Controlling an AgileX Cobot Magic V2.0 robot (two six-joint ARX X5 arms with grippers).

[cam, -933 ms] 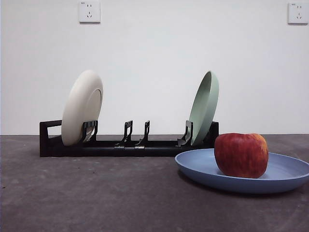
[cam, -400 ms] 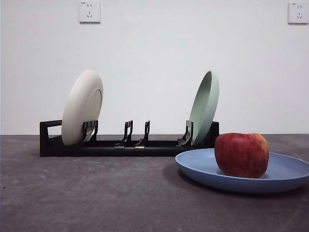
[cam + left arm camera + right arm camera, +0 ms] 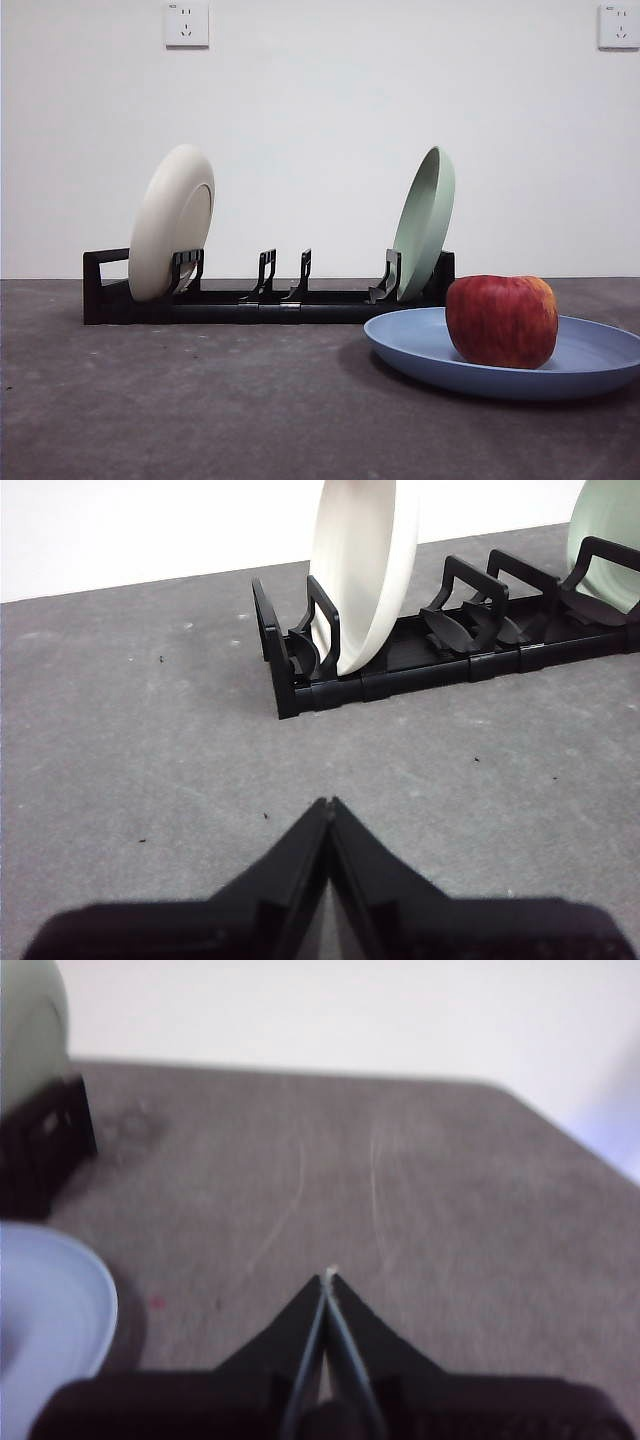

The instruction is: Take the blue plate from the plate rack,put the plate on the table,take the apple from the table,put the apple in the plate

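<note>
Currently the apple (image 3: 501, 321) sits inside the blue plate (image 3: 420, 345), and the plate lies flat on the worktop (image 3: 200, 400) near its right edge, in front of the plate rack (image 3: 270, 300). Judged from this layout, both placements look complete.

My left hand (image 3: 328, 805) hovers above bare worktop in front of the handle end of the rack, jaws pressed together and holding nothing. My right hand (image 3: 327, 1280) hangs over the worktop just beside the blue plate (image 3: 45, 1330), jaws likewise closed and empty.

Handling notes, as estimates:
- Apple: firm, round, fairly heavy for its size, with smooth skin that may slip. Grip across the widest part of its body, jaws level, not near the dimpled top.
- Blue plate: stiff, light, matte, so moderately grippy. Take it by the raised rim, one jaw above and one below. With the apple aboard, any tilt lets the fruit roll.

A cream-white plate (image 3: 170, 225) and a pale green plate (image 3: 425, 222) stand upright in the rack's end slots; the middle holders stand vacant.
</note>
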